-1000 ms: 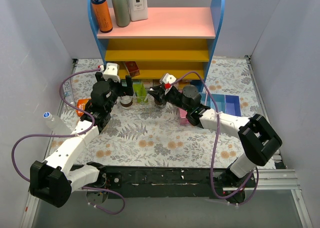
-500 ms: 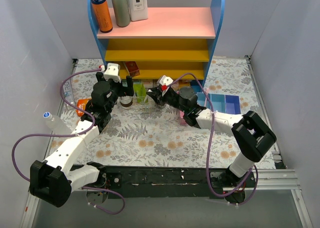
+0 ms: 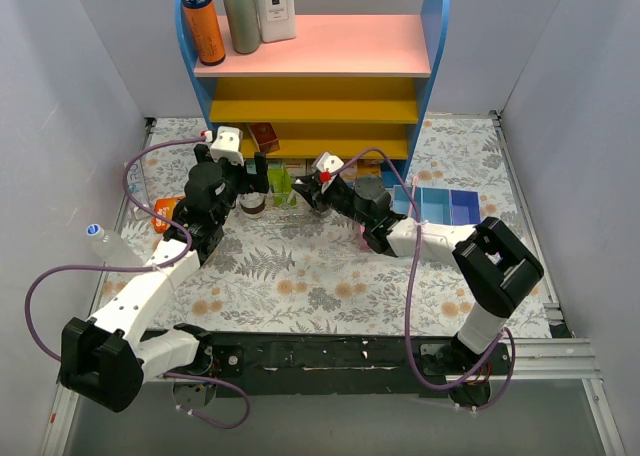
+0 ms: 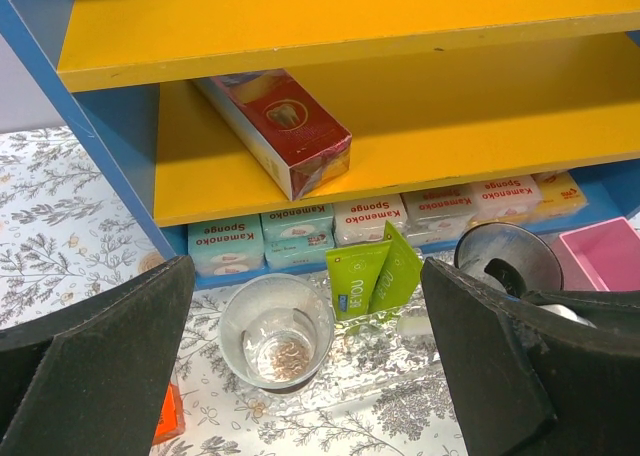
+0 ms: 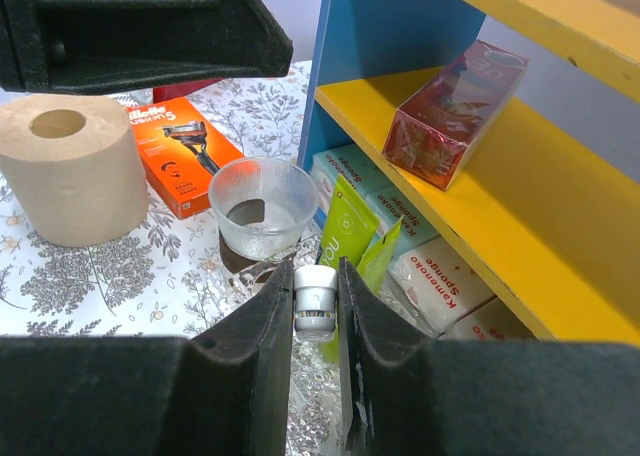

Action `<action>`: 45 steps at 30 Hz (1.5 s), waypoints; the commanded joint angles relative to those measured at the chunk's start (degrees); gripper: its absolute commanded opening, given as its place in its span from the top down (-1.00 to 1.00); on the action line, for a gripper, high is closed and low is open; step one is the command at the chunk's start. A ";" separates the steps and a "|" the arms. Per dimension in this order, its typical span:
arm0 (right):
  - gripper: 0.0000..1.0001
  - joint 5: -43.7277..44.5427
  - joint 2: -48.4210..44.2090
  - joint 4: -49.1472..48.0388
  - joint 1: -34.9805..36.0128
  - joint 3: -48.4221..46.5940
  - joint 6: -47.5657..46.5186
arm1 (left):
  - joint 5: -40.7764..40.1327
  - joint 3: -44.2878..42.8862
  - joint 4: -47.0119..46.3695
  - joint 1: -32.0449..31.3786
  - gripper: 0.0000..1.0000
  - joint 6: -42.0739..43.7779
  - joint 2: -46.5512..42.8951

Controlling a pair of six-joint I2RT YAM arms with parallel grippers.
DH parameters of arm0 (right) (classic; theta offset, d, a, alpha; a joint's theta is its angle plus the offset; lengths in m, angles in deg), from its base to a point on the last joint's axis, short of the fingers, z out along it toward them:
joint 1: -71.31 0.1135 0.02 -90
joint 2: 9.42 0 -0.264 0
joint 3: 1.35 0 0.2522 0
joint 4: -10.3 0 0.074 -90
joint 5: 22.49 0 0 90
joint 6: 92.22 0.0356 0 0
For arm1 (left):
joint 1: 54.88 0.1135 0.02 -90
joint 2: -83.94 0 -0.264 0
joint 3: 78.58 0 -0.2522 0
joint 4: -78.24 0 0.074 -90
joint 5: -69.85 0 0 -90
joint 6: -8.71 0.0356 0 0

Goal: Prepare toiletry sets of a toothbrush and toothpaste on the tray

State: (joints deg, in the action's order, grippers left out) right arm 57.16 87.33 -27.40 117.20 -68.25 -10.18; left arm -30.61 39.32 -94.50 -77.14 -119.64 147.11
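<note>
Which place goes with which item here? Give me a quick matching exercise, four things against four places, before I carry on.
Things:
1. dark red rectangular box
2. clear round plastic cup
3. tall orange bottle
4. small white round cap

Places:
A. on the pink top shelf
B. pinched between the right arm's jaws
C. upright beside the lime-green soft tubes
D. lying on the yellow shelf

Pairs: 1-D, 2-C, 3-A, 4-B

cup (image 5: 262, 201): clear glossy plastic | toothpaste (image 5: 348, 231): glossy soft plastic | roll (image 5: 60, 171): matt paper
</note>
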 commanded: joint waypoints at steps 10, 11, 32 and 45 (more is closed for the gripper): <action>0.97 3.58 2.56 -8.13 1.22 -0.03 -1.35 | 0.26 0.70 -0.97 -0.41 -0.96 0.91 -0.07; 0.97 3.58 2.65 -8.13 1.22 -0.12 -1.52 | 0.26 0.70 -0.97 -0.41 -0.96 0.91 0.01; 0.97 4.90 5.47 -9.27 1.66 0.06 -2.58 | 0.53 0.70 -0.97 -0.59 -0.96 1.08 0.19; 0.97 5.60 7.22 -9.97 2.10 -0.03 -3.28 | 0.79 0.79 -0.97 -0.68 -0.96 1.17 0.19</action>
State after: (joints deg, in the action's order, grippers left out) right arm 61.40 93.47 -33.13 118.97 -68.14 -12.15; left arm -30.15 39.50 -94.50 -77.58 -119.18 147.51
